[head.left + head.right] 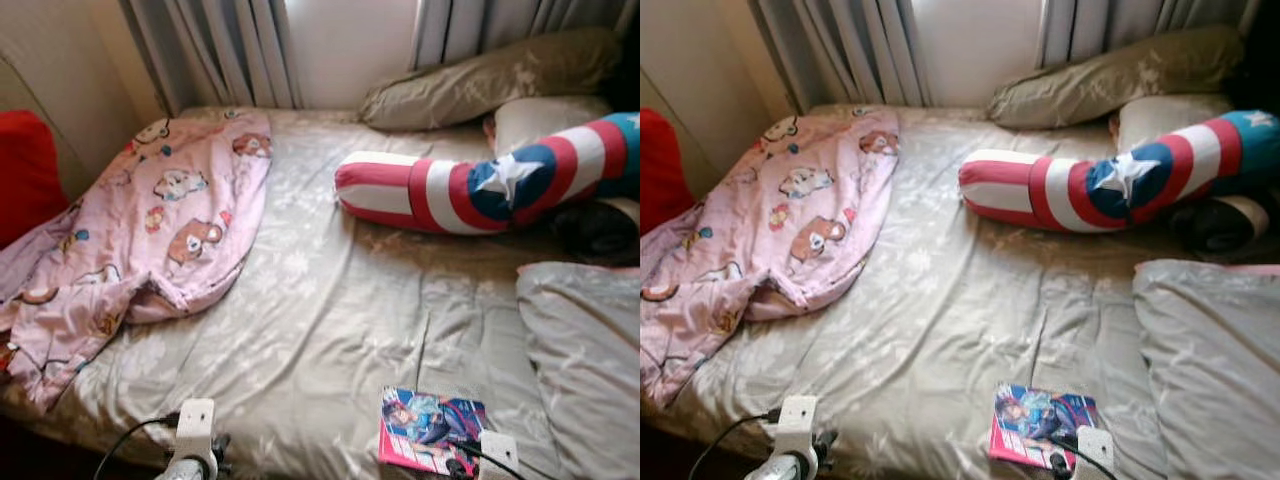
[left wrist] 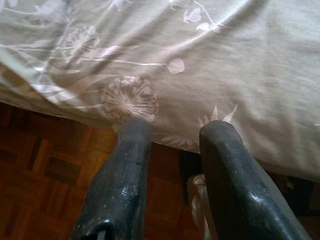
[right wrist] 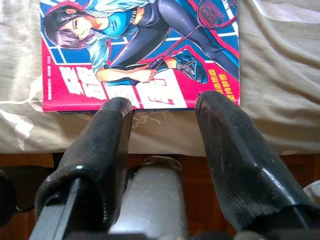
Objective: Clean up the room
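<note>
The robot stands at the side of the bed (image 1: 330,300), looking down across its pale floral sheet. Right at the near edge lies a comic book (image 1: 430,428), cover up, a drawn figure with a badminton racket on red and blue. The right claw (image 3: 162,107) sits directly in front of it: in the right wrist view both black fingers (image 3: 225,145) are spread apart, tips level with the book's near edge, nothing between them, released and empty. Below the fingers the sheet hangs over the bed's side, with dark wood floor under it.

Over on the left, the left claw (image 2: 170,130) hovers by the bed's edge too, its fingers parted with a clear gap, gripping nothing. The left wrist view shows the sheet's white dandelion print draping down and a brown parquet floor (image 2: 45,170) beneath.

Further up the bed, a pink blanket (image 1: 150,240) with cartoon bears is crumpled across the left side, trailing off the edge. A long bolster pillow (image 1: 480,190) in red, white and blue stripes with a white star lies across the right half. Behind it, an olive pillow (image 1: 490,80) leans at the curtains (image 1: 230,45). A grey-beige pillow (image 1: 585,350) sits at the near right, well apart from the blanket and just beside the comic book.
</note>
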Available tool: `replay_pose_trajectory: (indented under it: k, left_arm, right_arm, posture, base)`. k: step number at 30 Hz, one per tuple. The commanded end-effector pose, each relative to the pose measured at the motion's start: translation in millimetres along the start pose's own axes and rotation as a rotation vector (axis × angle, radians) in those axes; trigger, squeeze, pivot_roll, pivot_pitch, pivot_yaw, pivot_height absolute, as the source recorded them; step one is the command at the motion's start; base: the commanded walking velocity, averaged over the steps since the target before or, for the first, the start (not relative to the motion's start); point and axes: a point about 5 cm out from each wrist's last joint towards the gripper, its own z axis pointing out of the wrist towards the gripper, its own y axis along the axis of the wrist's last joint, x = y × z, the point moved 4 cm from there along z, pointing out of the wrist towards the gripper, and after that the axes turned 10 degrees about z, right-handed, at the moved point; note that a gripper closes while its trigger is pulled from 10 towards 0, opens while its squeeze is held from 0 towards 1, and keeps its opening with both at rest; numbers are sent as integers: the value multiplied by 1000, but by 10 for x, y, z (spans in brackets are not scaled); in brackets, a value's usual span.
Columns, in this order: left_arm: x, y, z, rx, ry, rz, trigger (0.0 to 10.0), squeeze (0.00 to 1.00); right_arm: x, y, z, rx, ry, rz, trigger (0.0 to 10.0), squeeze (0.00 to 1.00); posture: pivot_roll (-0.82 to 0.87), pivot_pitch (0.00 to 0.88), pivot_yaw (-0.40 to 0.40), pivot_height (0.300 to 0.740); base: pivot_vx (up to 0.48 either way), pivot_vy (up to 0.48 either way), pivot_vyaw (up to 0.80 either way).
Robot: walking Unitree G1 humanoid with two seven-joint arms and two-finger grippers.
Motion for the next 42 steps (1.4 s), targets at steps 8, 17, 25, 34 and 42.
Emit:
replay_pose_trajectory:
  k: [8,17,25,34,42]
  left_arm:
    - [-7,-158,-29,59,2,-25,10000,0]
    - [28,-237,-47,90,-5,-3,10000,0]
    - [103,-291,-65,108,-3,3,10000,0]
    - [61,-344,-78,126,-3,-1,10000,0]
    - [-118,-254,-40,118,-17,-2,10000,0]
  right_arm:
    - [31,-30,2,19,12,-46,10000,0]
    - [1,-43,-5,17,-5,-13,10000,0]
    - [1,-63,-9,22,-2,-11,10000,0]
    - [9,-59,-8,22,7,3,10000,0]
    - [33,-66,-6,29,23,-2,10000,0]
  posture:
    - [16,87,49,740]
    - [12,69,54,740]
    - [13,65,57,740]
    - [19,82,56,740]
    - [20,92,55,740]
  base:
    - [0,35,0]
    - [0,464,410]
    - [0,480,0]
    - [0,480,0]
    - [0,480,0]
